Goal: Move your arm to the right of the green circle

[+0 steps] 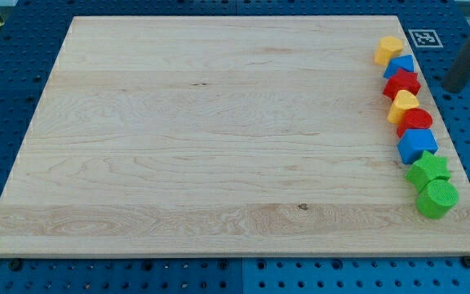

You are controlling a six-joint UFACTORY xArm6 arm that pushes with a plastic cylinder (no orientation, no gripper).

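Note:
The green circle [437, 198] sits near the lower right edge of the wooden board [219, 139], the lowest block in a column along the view's right side. Just above it is a green star [427, 169]. My rod comes in at the view's top right, and my tip [452, 87] is off the board over the blue table, well above the green circle and slightly to its right.
The column above the green star holds a blue block [417, 145], a red circle [415, 121], a yellow block [402, 105], a red star [401, 83], a blue block [399, 65] and a yellow-orange block [388, 50]. A marker tag [424, 38] lies at the top right corner.

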